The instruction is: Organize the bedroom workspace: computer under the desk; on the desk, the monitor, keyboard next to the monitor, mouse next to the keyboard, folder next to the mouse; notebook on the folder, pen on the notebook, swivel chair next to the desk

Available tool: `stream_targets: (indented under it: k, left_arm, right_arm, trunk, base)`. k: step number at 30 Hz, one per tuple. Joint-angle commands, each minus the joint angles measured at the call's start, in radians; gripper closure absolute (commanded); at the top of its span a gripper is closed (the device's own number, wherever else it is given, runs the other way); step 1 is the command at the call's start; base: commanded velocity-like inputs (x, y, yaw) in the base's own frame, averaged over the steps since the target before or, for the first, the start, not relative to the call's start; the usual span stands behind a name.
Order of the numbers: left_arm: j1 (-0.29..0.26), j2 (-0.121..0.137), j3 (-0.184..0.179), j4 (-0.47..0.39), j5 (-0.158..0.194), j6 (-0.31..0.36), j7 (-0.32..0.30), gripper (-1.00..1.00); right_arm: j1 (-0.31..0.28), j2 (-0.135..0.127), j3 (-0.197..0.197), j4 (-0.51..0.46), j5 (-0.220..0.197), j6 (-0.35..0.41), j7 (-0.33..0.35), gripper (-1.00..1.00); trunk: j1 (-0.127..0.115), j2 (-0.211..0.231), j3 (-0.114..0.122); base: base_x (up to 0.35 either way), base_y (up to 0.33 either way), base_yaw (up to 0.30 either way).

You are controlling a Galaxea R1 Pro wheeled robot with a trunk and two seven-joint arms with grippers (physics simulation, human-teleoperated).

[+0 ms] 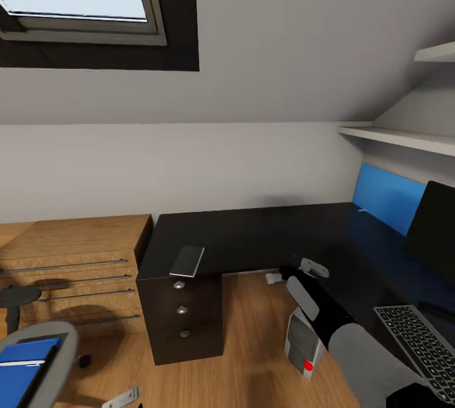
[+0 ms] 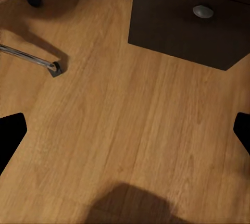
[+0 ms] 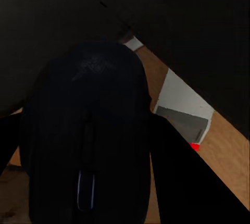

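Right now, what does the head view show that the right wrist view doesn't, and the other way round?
Head view: the monitor and keyboard on the right part of the desk, the notebook on the desk corner above the drawers, the blue folder with the pen on the swivel chair, and the wooden dresser.
Right wrist view: a close look at the black mouse held in the right gripper.
Both: the black desk top and the grey computer with its red dot, on the wood floor.

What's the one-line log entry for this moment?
right hand: shut on mouse, over desk | keyboard on desk | folder on swivel chair
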Motion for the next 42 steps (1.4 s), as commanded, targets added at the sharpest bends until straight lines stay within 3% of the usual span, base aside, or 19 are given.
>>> stream_targets:
  k: [1,6,16,22,24,26,29,42]
  left_arm:
    - [-0.001,0.003,-0.008,-0.001,0.010,-0.001,0.009,-1.00]
    - [-0.001,0.006,-0.007,-0.001,0.009,-0.002,0.009,-1.00]
    - [-0.001,0.008,-0.006,-0.003,0.008,-0.003,0.006,-1.00]
    - [-0.001,0.004,-0.008,-0.002,0.008,-0.003,0.009,-1.00]
    - [-0.001,0.005,-0.007,0.000,0.011,-0.003,0.009,-1.00]
    - [-0.001,0.005,-0.007,0.000,0.012,-0.003,0.010,-1.00]
    - [-0.001,0.005,-0.007,0.000,0.012,-0.002,0.010,-1.00]
    - [-0.001,0.007,-0.004,0.000,0.014,-0.001,0.008,-1.00]
  right_arm:
    - [-0.029,-0.001,-0.011,0.042,-0.006,-0.029,-0.008,1.00]
    - [-0.100,-0.004,-0.035,0.172,-0.007,-0.174,-0.009,1.00]
    - [-0.110,-0.010,-0.039,0.205,-0.009,-0.268,-0.012,1.00]
    - [-0.110,-0.036,-0.052,0.247,-0.014,-0.286,-0.034,1.00]
    - [-0.110,-0.041,-0.096,0.250,-0.015,-0.288,-0.082,1.00]
    - [-0.110,-0.044,-0.136,0.250,-0.015,-0.288,-0.089,1.00]
    - [-0.110,-0.046,-0.165,0.250,-0.015,-0.287,-0.091,1.00]
    - [-0.110,-0.032,-0.166,0.258,-0.017,-0.284,-0.093,1.00]
  trunk:
    - [0.000,-0.001,-0.001]
    - [0.000,-0.001,-0.001]
    - [0.000,-0.001,-0.001]
    - [0.000,-0.001,-0.001]
    - [0.000,-0.001,-0.001]
    - [0.000,-0.001,-0.001]
    - [0.000,-0.001,-0.001]
    - [0.000,-0.001,-0.002]
  base:
    - [0.000,0.000,0.000]
    - [0.000,0.000,0.000]
    - [0.000,0.000,0.000]
    - [0.008,-0.008,0.000]
    - [0.221,-0.179,0.000]
    - [0.254,-0.206,-0.009]
    - [0.201,-0.171,-0.152]
    - [0.082,0.031,-0.088]
